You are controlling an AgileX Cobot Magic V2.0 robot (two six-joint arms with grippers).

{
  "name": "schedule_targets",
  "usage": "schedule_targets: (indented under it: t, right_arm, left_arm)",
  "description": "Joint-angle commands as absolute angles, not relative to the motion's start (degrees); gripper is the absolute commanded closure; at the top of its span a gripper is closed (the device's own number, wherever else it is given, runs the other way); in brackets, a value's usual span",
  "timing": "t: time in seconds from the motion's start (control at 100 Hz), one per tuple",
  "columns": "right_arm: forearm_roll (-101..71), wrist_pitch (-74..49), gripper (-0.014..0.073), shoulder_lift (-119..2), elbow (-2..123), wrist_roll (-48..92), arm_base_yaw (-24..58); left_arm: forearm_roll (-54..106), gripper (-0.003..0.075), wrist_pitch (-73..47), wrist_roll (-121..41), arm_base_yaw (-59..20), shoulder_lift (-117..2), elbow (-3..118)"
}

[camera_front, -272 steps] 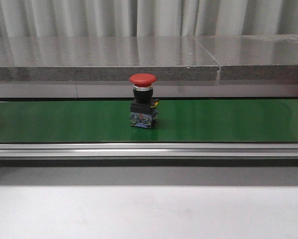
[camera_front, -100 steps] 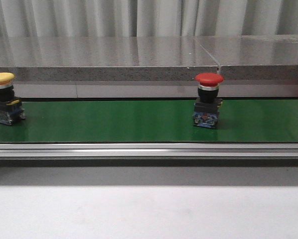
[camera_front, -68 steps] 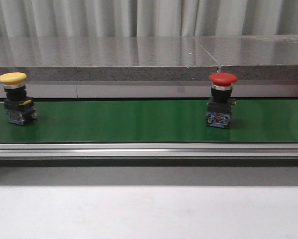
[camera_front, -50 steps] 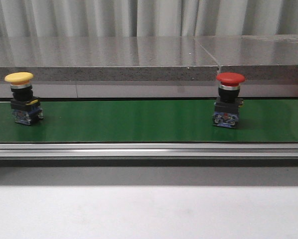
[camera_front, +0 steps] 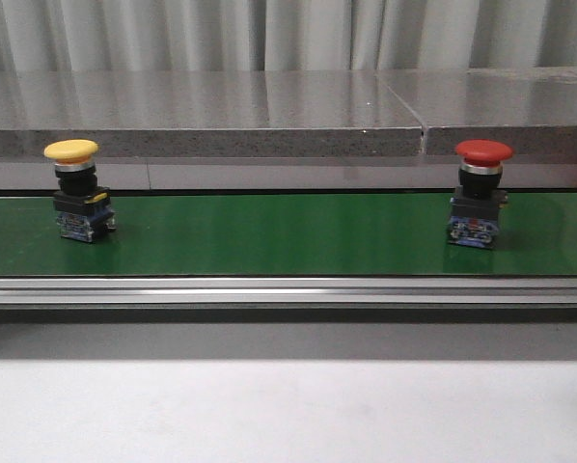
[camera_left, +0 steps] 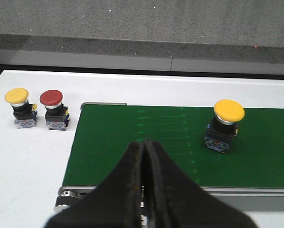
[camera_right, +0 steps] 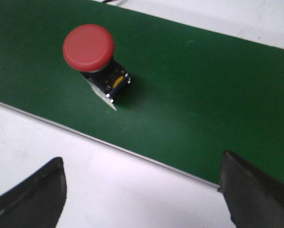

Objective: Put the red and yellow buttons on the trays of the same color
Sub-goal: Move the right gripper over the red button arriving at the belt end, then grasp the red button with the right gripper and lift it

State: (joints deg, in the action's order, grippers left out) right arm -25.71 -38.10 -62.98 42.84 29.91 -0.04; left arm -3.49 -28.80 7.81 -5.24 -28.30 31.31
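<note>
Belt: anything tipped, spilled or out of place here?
Nothing stands out. The yellow button and red button both stand upright on the belt, well apart. Two more buttons stand upright off its end.

The left hand (camera_left: 144, 190) has its fingers pressed together, while the right hand (camera_right: 142, 199) is spread wide.

On the belt (camera_front: 269, 236) ahead of us stand two buttons, well apart: one button (camera_front: 76, 193) toward our left end, the other button (camera_front: 480, 198) toward our right end. A ledge (camera_front: 202, 116) runs behind the belt, and the table (camera_front: 288, 415) lies before it. In the left wrist view, two spare buttons (camera_left: 19, 109) (camera_left: 53, 110) stand just beside each other on the table, off the belt's end.
</note>
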Motion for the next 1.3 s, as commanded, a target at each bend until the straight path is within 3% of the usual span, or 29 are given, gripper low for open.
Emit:
schedule_targets:
  t: [0.0, 0.56, 0.66, 0.83, 0.9, 1.11, 1.29]
  right_arm:
    - [-27.5, -34.7, -0.0052, -65.4, 45.5, 30.7, 1.2]
    - [-28.1, -27.9, -0.0045, -82.0, 55.3, 30.7, 4.0]
    - [-28.1, -28.2, 0.0048, -83.4, 55.7, 30.7, 4.0]
    - [-28.1, -30.2, 0.0366, -83.6, 56.4, 30.7, 3.9]
    - [-28.0, -32.1, 0.044, -83.5, 57.6, 30.7, 3.7]
    - [-27.9, -38.5, 0.0453, -83.3, 64.9, 30.7, -0.6]
    - [-27.7, -40.1, 0.0453, -83.4, 71.0, 30.4, -10.2]
  left_arm:
    - [-3.5, 0.0739, -24.4, 7.9, -5.7, -28.6, 32.9]
    - [-3.5, 0.0739, -24.4, 7.9, -5.7, -28.6, 32.9]
    - [-3.5, 0.0739, -24.4, 7.9, -5.7, -28.6, 32.9]
    - [-3.5, 0.0739, -24.4, 7.9, -5.7, -28.6, 32.9]
    - [-3.5, 0.0739, -24.4, 7.9, -5.7, -28.6, 32.9]
    - [-3.5, 0.0739, -24.6, 7.9, -5.7, -28.6, 32.9]
    - [-3.5, 0.0739, -24.6, 7.9, -5.7, -28.6, 32.9]
